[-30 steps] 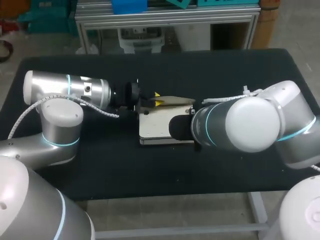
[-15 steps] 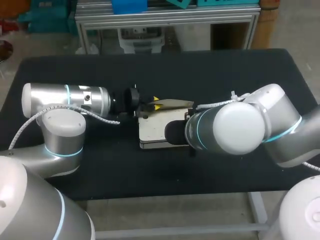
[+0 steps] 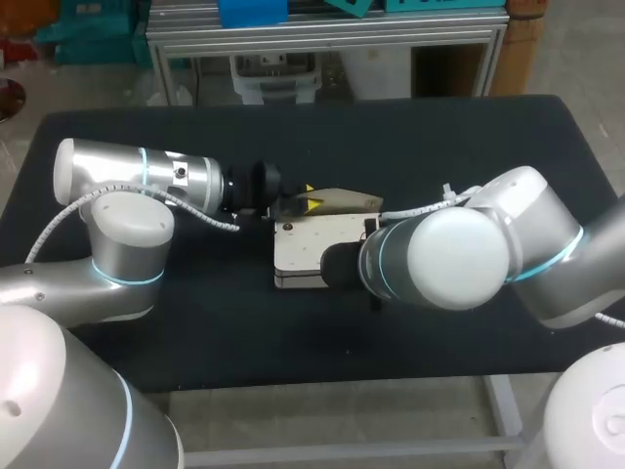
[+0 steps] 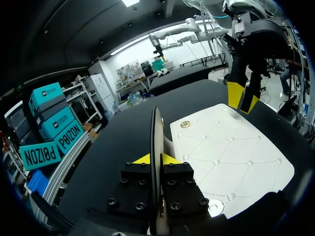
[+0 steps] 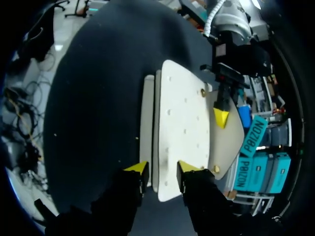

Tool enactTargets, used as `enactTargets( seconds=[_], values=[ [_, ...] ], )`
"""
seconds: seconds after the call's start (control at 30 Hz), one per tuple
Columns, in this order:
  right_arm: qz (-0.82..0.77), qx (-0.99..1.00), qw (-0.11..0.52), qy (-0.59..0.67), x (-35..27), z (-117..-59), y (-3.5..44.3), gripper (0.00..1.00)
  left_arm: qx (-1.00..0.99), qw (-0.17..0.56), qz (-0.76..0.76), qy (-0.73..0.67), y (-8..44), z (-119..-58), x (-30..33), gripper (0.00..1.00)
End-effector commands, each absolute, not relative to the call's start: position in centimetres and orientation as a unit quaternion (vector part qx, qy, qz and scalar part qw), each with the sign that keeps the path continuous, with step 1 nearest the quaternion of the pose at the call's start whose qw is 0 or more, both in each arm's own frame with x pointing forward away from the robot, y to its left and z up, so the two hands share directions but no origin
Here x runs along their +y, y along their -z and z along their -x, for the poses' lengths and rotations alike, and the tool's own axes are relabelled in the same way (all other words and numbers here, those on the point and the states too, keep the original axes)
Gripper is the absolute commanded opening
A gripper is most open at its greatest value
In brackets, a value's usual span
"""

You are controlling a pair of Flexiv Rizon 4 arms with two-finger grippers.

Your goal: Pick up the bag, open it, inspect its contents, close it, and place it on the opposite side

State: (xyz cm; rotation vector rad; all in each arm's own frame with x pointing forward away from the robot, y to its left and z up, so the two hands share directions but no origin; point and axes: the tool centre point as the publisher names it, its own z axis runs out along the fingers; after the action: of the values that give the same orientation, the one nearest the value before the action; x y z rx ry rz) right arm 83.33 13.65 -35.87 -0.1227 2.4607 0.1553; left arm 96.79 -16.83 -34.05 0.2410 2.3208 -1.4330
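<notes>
Jaws of the left gripper point(image 4: 156, 160) still pinch the raised flap point(image 3: 347, 200) of the white bag point(image 3: 303, 254), which lies flat at mid worktop point(image 3: 244, 332); the right gripper point(image 5: 162, 169) has slid further left, jaws spread astride the bag's end, probably to steady it for opening wider

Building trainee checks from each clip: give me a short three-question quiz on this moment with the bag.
1. True or false: the left pincer is shut on the flap of the bag.
2. The bag lies: A) flat on the table; B) lifted in the air; C) on a shelf.
3. Fill in: the bag's quilted top is ____ in colour.
Key: 1 true; 2 A; 3 white.
</notes>
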Motion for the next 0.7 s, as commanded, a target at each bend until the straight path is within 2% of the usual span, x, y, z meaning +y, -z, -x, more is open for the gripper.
enactTargets(
  seconds=[0.03, 0.7],
  values=[
    [0.041, 0.899, 0.43, -0.069, 13.0, -83.3, 36.1, 0.41, 0.83, 0.192, -0.091, 0.516, 34.1, -97.3, -16.8, 0.0],
    [0.042, 0.905, 0.419, -0.06, 13.2, -85.3, 37.8, 0.39, 0.836, 0.171, -0.116, 0.508, 34.7, -97.2, -17.3, 0.0]
  ],
)
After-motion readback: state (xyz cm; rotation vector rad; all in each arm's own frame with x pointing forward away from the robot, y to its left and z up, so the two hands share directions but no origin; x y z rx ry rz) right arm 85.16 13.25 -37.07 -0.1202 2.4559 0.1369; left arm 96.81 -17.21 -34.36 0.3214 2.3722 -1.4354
